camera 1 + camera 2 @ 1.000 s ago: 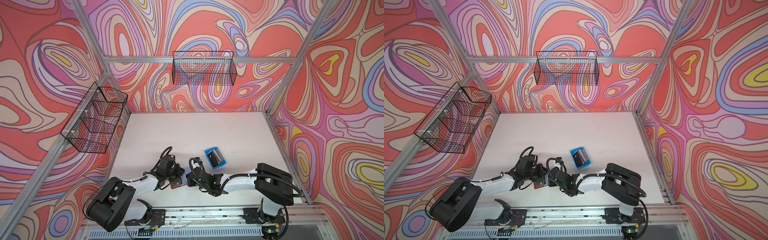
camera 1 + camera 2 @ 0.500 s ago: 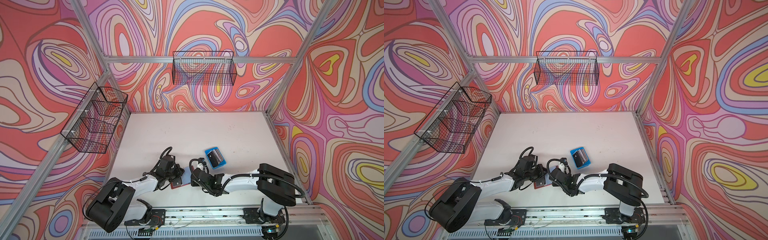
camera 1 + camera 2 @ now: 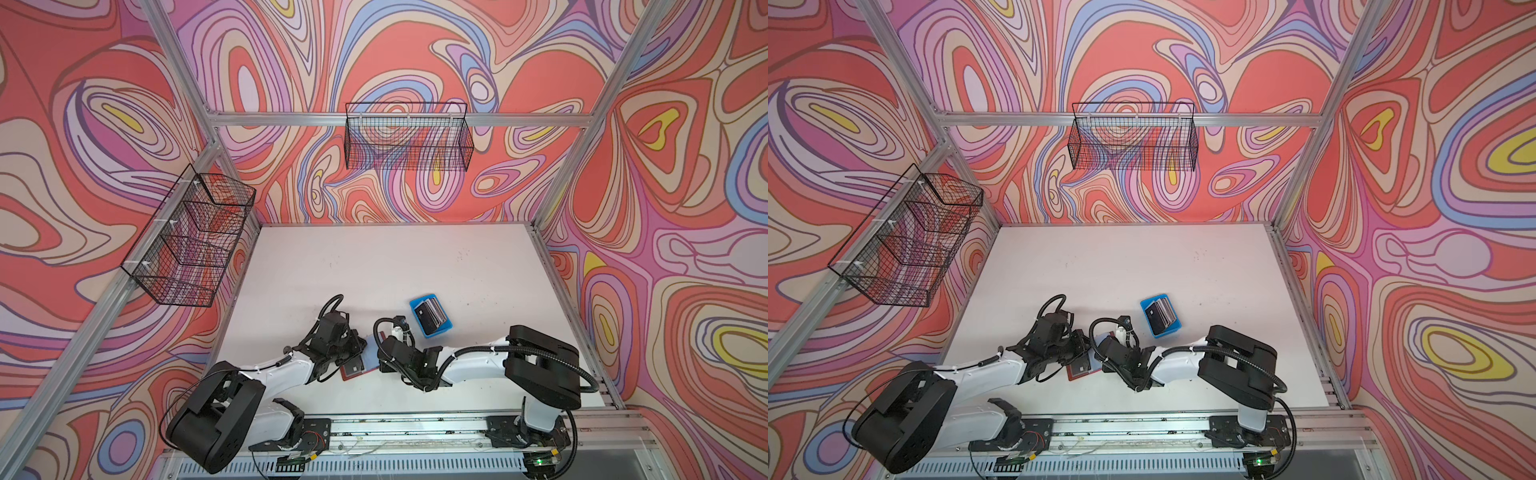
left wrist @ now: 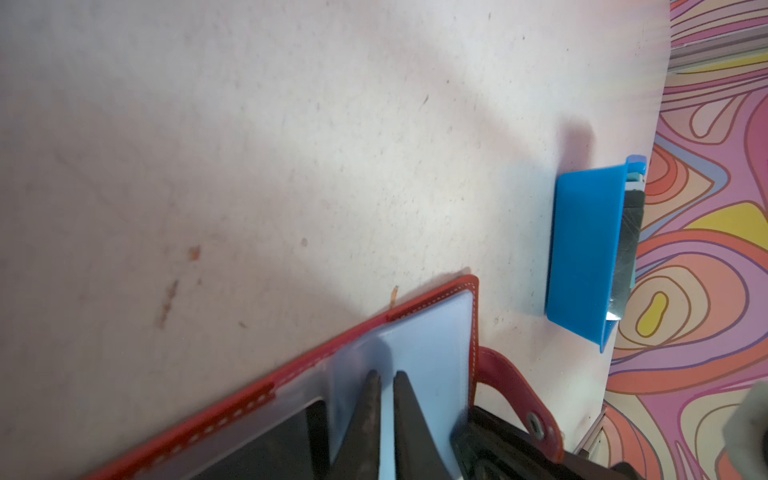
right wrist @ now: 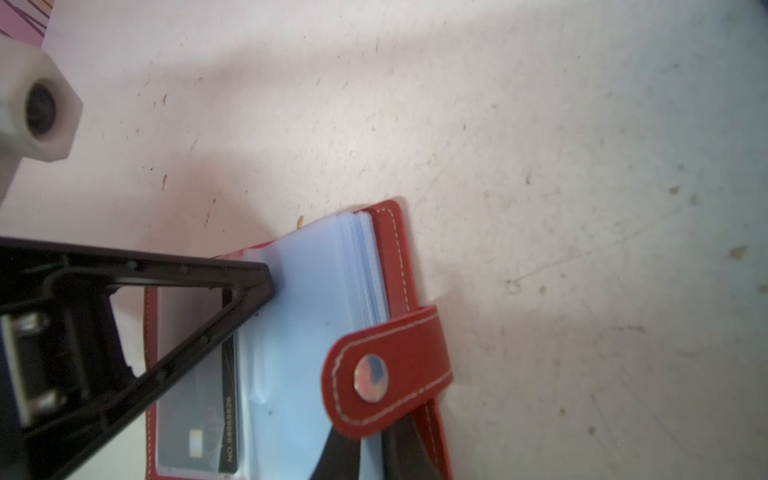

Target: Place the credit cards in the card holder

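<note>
The card holder (image 3: 351, 370) (image 5: 395, 253) lies open on the table, a red-brown booklet with pale clear sleeves and a snap tab (image 5: 386, 370). One black card (image 5: 195, 395) sits inside a sleeve. More credit cards (image 3: 430, 314) (image 3: 1160, 313) stand in a blue tray, a black one in front. My left gripper (image 4: 387, 374) is shut with its fingertips on a pale sleeve (image 4: 432, 332), a thin strip of it between them. My right gripper (image 5: 371, 453) reaches in under the snap tab, shut on a pale sleeve.
The blue tray (image 3: 439, 330) (image 4: 582, 249) stands just behind the right wrist. Two black wire baskets (image 3: 409, 141) (image 3: 187, 245) hang on the back and left walls. Both arms (image 3: 291, 368) (image 3: 469, 365) lie low near the front rail.
</note>
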`<move>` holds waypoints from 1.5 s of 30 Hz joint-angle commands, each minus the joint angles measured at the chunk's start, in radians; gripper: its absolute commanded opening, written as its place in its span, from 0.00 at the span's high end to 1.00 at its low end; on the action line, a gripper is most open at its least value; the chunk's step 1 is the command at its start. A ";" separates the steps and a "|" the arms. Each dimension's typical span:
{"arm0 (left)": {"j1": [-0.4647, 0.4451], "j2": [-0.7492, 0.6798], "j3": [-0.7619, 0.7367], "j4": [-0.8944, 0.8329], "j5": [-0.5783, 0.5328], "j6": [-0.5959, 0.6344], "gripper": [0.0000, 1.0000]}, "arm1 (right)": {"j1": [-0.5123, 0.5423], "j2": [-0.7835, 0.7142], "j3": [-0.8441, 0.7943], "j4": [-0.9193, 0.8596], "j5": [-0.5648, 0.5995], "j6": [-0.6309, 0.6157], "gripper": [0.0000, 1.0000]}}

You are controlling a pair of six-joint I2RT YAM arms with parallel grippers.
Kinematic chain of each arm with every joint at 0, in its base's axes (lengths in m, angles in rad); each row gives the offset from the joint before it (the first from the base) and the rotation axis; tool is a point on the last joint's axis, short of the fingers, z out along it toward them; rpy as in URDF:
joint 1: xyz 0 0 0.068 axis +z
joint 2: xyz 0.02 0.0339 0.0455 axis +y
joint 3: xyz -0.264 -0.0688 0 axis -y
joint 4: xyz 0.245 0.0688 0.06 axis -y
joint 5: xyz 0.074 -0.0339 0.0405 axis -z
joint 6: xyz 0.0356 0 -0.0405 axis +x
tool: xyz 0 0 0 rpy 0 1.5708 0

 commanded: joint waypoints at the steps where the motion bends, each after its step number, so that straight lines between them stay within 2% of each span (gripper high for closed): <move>1: 0.006 -0.015 0.008 -0.126 -0.022 0.020 0.87 | 0.006 -0.008 0.006 -0.018 -0.011 -0.007 0.84; 6: 0.005 -0.116 0.080 -0.271 -0.037 0.046 0.80 | 0.006 -0.029 0.007 -0.053 0.023 -0.021 0.80; 10: 0.005 -0.264 0.122 -0.453 -0.109 0.059 0.72 | 0.006 -0.070 0.003 -0.055 0.031 -0.029 0.78; 17: 0.005 -0.489 0.066 -0.673 -0.218 0.029 0.63 | 0.006 -0.049 0.006 -0.025 -0.002 -0.050 0.78; 26: 0.007 -0.555 -0.055 -0.628 -0.204 0.004 0.63 | 0.006 0.025 0.034 -0.016 -0.039 -0.057 0.80; 37: 0.006 -0.481 -0.096 -0.548 -0.181 0.000 0.64 | 0.006 0.040 0.040 0.003 -0.072 -0.052 0.81; 41: 0.007 -0.460 -0.103 -0.521 -0.175 0.003 0.64 | -0.003 0.046 0.010 0.095 -0.153 -0.033 0.81; 45: 0.007 -0.449 -0.103 -0.515 -0.180 0.008 0.65 | -0.028 0.049 -0.059 0.270 -0.251 0.016 0.81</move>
